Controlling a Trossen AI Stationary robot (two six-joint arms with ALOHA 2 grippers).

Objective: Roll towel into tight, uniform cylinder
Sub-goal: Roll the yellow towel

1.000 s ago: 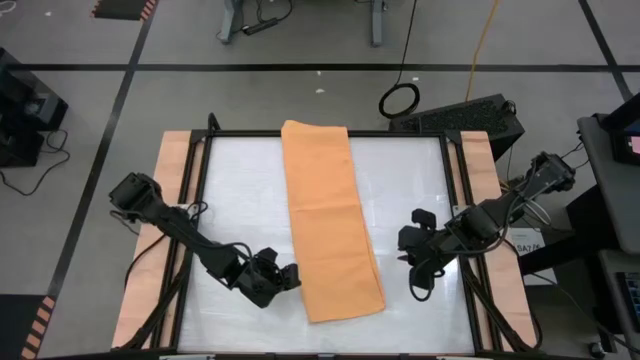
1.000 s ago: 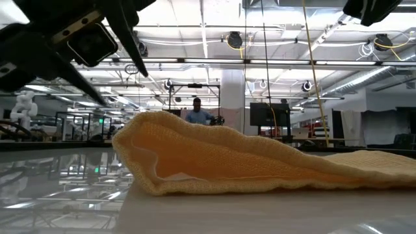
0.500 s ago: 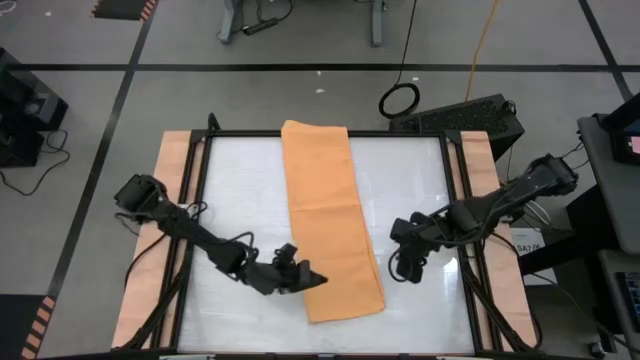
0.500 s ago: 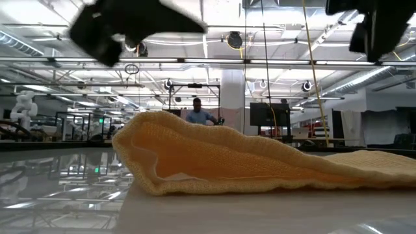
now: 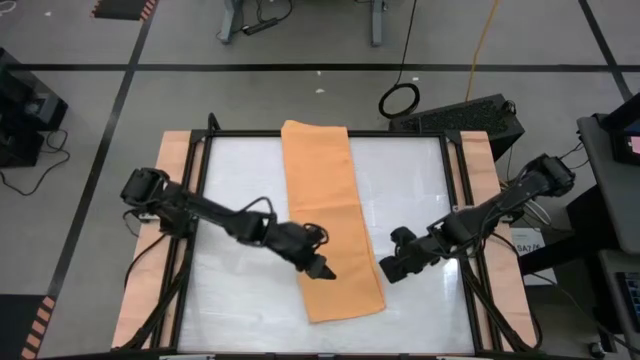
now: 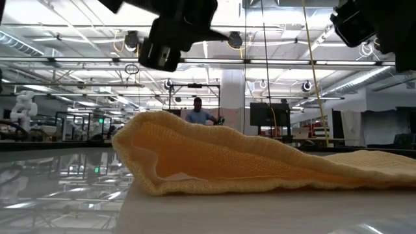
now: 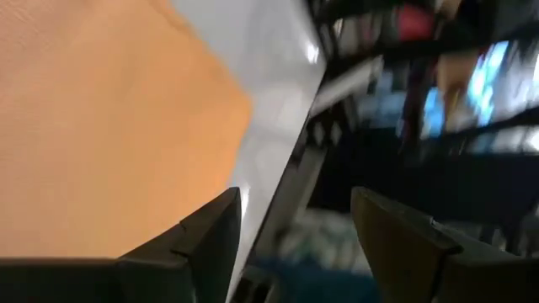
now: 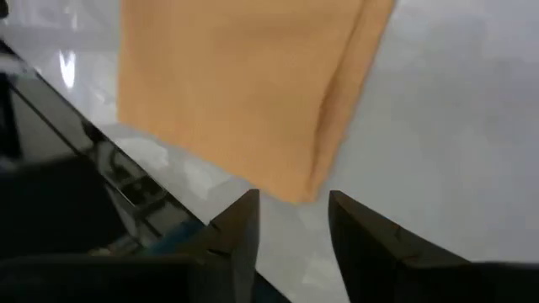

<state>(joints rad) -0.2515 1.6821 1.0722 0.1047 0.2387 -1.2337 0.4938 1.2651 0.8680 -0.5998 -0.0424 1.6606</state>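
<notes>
Since a moment ago we have swung the left gripper (image 5: pixel 322 268) in from the bare tabletop onto the towel (image 5: pixel 330 225), and the right gripper (image 5: pixel 386 272) has slid down and inward until it sits just beside the cloth's near right edge. The towel itself has not shifted: it lies as a long folded strip down the middle of the white table (image 5: pixel 235 190), its far end reaching the frame and its near end just ahead of both sets of fingers.

Our left fingers (image 7: pixel 198 244) stand spread with clear space between them, hovering over the cloth near its left border, holding nothing. Our right fingers (image 8: pixel 240 227) are also parted, by a narrower gap, with the towel's near corner (image 8: pixel 307 189) lying right in front of them; nothing is pinched.

We judge the towel soft, light and limp, with some loft: from table level its near end (image 6: pixel 146 172) shows as a puffy doubled fold with an open mouth. It will sag and slip on the glossy surface rather than hold shape, so we would take the near end at its two corners, one per gripper, catching all the layers together.

Beyond the left fingers the table is bare out to the dark frame, and likewise beyond the right. Ahead, the whole strip offers a straight run for rolling; behind us the near table edge is close.
</notes>
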